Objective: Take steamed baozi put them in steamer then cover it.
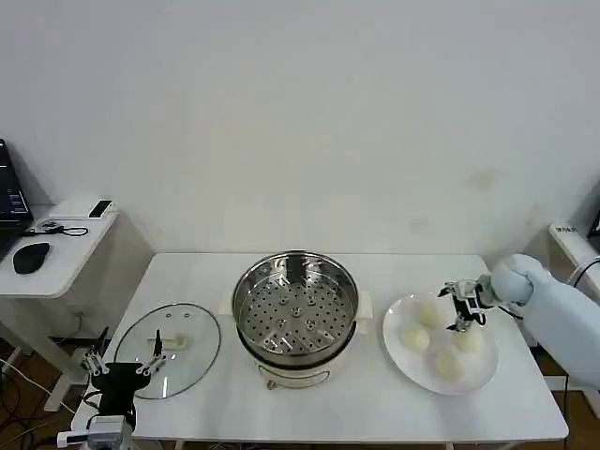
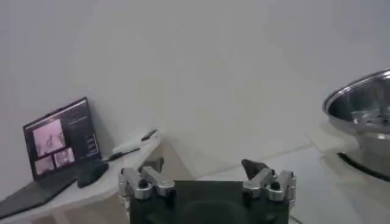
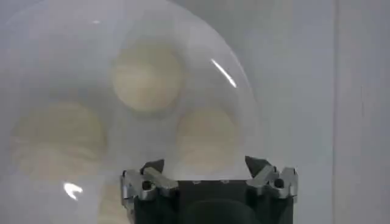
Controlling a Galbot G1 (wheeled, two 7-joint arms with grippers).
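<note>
A: Four steamed baozi (image 1: pixel 437 339) on the white plate (image 1: pixel 397 352), right end of the bench (image 1: pixel 375 403). None in the steamer (image 1: pixel 295 309) yet; tray bare.

B: Right claw (image 1: pixel 465 317)?

A: Hovering over the plate, fingers spread wide, nothing held. The wrist camera looks straight down: one bun (image 3: pixel 207 140) sits just ahead of the open fingertips, to their left. So the approach looks like a descent with a shift to the left.

B: And the steamer from there?

A: Toward the robot's left, mid-bench, just beside the plate. Right arm is clearly the nearer one.

B: Left claw (image 1: pixel 123 364)?

A: Parked at the bench's near left edge, open, empty, by the cover (image 1: pixel 169 348), which lies flat left of the steamer.
</note>
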